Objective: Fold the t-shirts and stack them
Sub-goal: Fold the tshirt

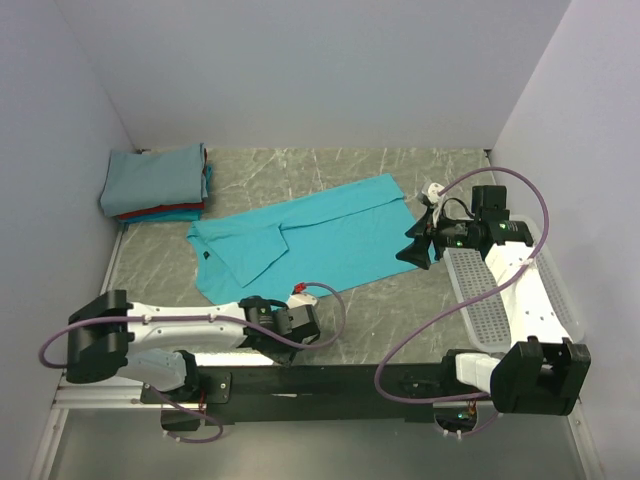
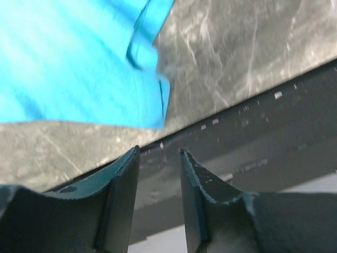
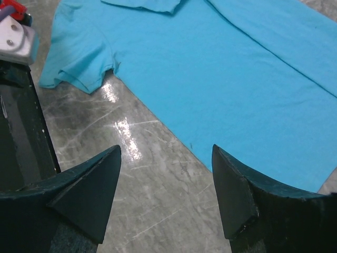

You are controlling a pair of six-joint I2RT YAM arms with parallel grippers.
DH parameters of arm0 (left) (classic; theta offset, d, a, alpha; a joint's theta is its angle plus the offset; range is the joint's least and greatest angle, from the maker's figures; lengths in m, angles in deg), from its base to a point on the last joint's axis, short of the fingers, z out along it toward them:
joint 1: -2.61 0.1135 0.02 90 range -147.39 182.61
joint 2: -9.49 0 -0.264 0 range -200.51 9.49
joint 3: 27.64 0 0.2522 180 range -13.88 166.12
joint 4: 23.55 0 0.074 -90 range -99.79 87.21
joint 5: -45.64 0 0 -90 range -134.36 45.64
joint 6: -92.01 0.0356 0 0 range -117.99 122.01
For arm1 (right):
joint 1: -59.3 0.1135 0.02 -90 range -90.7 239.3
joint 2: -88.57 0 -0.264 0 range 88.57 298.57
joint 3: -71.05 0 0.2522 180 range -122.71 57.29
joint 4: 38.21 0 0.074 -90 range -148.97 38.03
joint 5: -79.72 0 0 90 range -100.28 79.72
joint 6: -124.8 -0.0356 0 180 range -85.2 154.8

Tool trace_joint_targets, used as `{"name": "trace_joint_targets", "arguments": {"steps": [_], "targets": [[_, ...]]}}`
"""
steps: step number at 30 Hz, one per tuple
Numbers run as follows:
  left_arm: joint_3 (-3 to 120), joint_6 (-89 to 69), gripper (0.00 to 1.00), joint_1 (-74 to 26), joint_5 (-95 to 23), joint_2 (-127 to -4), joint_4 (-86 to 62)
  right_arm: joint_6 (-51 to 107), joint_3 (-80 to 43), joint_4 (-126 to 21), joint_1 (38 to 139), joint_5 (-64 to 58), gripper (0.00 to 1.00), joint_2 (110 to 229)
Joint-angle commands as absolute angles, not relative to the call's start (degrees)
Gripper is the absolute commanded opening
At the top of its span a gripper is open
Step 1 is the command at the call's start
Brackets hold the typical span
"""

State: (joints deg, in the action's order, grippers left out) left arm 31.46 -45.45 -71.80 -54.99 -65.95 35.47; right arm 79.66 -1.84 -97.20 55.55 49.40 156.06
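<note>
A bright turquoise t-shirt (image 1: 310,240) lies partly spread on the marble table, with one side folded over near the collar. Folded t-shirts are stacked at the back left, a grey-blue one (image 1: 152,178) on top and red and teal edges showing beneath. My left gripper (image 1: 303,330) hovers at the table's near edge, just past the shirt's near hem (image 2: 68,58). Its jaws (image 2: 159,150) stand a narrow gap apart with nothing between them. My right gripper (image 1: 415,250) hangs open (image 3: 166,150) over the shirt's right end (image 3: 221,63), holding nothing.
A white mesh basket (image 1: 490,305) lies along the right side under the right arm. The black mounting rail (image 2: 253,132) runs along the near table edge right below the left fingers. Grey walls close the table on three sides.
</note>
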Motion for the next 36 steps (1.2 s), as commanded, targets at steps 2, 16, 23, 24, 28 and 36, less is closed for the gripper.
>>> {"name": "trace_joint_targets", "arguments": {"steps": [2, 16, 23, 24, 28, 36], "targets": [[34.4, -42.1, 0.41, -72.3, -57.2, -69.0, 32.2, 80.1, -3.3, -98.6, 54.8, 51.4, 0.76, 157.1], [33.6, -41.7, 0.34, -72.2, -57.9, -77.8, 31.5, 82.5, -4.0, -101.4, 53.8, 52.6, 0.75, 158.2], [33.1, -42.0, 0.17, -72.3, -58.7, -80.0, 31.5, 83.5, -4.3, -102.8, 53.3, 53.4, 0.75, 158.3], [33.2, -42.1, 0.15, -72.3, -59.1, -80.0, 31.8, 83.7, -4.3, -102.9, 53.3, 53.5, 0.75, 158.3], [33.8, -42.7, 0.01, -72.2, -61.1, -79.4, 33.7, 84.8, -4.6, -104.2, 53.1, 53.6, 0.75, 158.6], [36.9, -46.2, 0.01, -72.2, -61.9, -70.3, 41.1, 92.6, -4.3, -108.0, 53.0, 48.7, 0.74, 160.5]]}}
